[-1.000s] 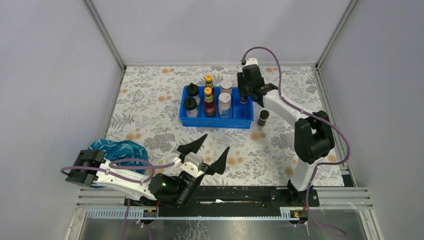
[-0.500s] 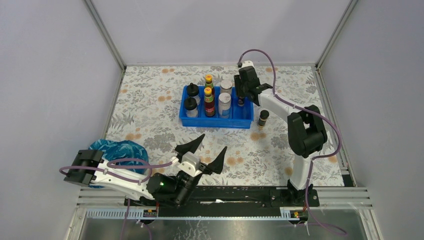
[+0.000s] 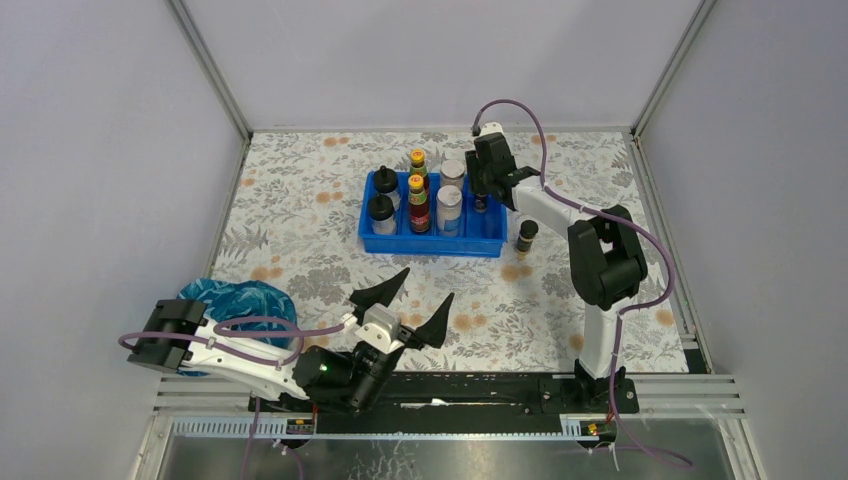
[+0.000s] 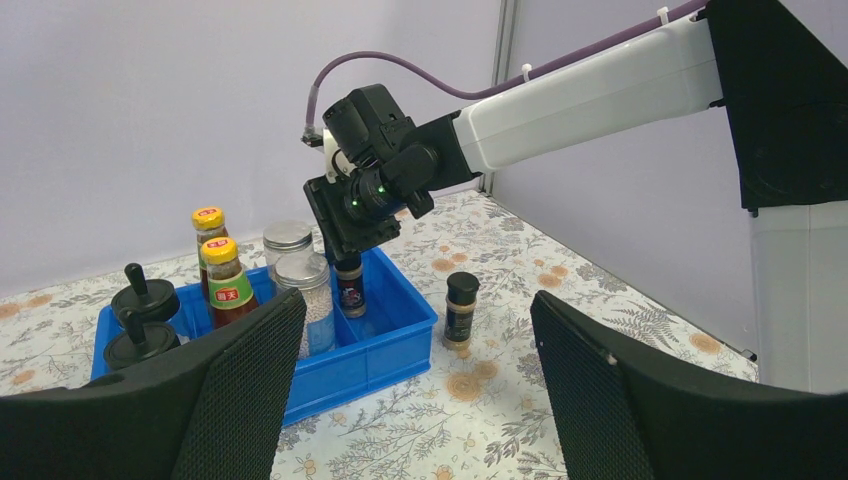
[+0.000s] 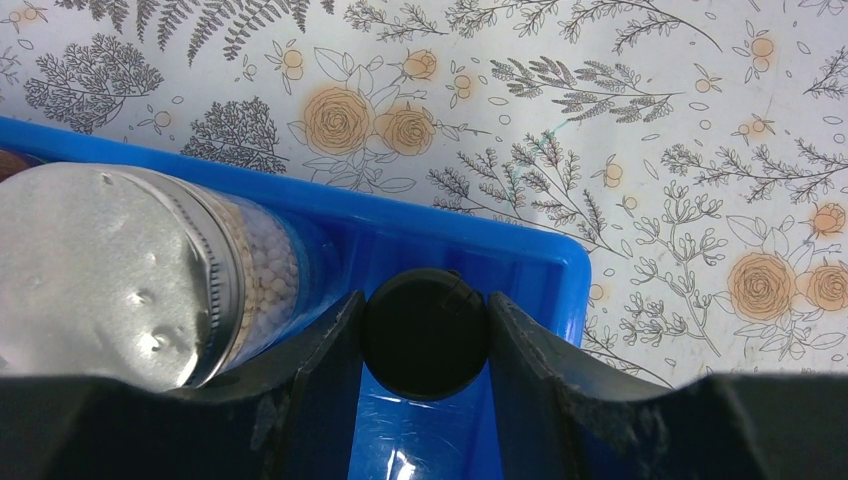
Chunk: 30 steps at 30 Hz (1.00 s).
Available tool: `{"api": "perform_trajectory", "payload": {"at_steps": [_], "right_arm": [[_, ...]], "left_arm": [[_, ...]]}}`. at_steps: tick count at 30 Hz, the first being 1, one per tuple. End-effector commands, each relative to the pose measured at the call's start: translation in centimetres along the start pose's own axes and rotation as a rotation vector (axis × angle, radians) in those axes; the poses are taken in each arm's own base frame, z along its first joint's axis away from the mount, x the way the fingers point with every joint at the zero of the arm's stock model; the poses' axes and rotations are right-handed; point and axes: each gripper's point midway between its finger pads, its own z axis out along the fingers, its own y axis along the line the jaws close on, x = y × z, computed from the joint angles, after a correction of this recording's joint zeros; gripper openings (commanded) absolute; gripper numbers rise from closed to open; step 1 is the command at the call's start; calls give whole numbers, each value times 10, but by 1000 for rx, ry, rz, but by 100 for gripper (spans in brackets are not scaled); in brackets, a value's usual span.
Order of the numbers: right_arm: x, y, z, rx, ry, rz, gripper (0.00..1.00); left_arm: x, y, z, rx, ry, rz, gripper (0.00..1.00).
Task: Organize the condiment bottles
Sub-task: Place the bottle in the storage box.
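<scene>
The blue tray (image 3: 430, 247) holds two yellow-capped red-labelled bottles (image 3: 417, 186), two silver-lidded jars (image 3: 449, 198) and two black-domed bottles (image 3: 381, 208). My right gripper (image 3: 483, 196) is shut on the cap of a tiny dark bottle (image 5: 425, 332) in the tray's far right compartment, next to a silver-lidded jar (image 5: 110, 270). The left wrist view shows that bottle (image 4: 350, 287) upright under the gripper. The other tiny dark bottle (image 3: 527, 236) stands on the table just right of the tray (image 4: 461, 310). My left gripper (image 3: 402, 306) is open and empty near the front edge.
A teal crumpled bag (image 3: 238, 298) lies at the front left beside my left arm. The floral tablecloth (image 3: 300, 230) covers the table, with grey walls on three sides. The tray's right rim (image 5: 560, 265) is close to my right fingers.
My right gripper has shifted slightly left with the tiny dark bottle, over the tray's right column. The left arm has barely moved.
</scene>
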Motion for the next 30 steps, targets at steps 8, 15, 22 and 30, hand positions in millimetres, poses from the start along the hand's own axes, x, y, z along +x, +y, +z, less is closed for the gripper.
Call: {"api": "perform_trajectory", "payload": {"at_steps": [8,15,22,30], "right_arm": [[-24,10,1,-23,-62,4,35],[-25,9,-1,-21,-67,4,64],[-30,9,-8,-24,-82,3,67],[-71,5,-47,-33,-184,22,68]], "left_arm": [[1,3,-4,-1,-3,-13,88],[1,4,-4,-5,1,-12,88],[1,3,-4,-5,3,-13,88],[1,-3,-2,3,18,-15,88]]}}
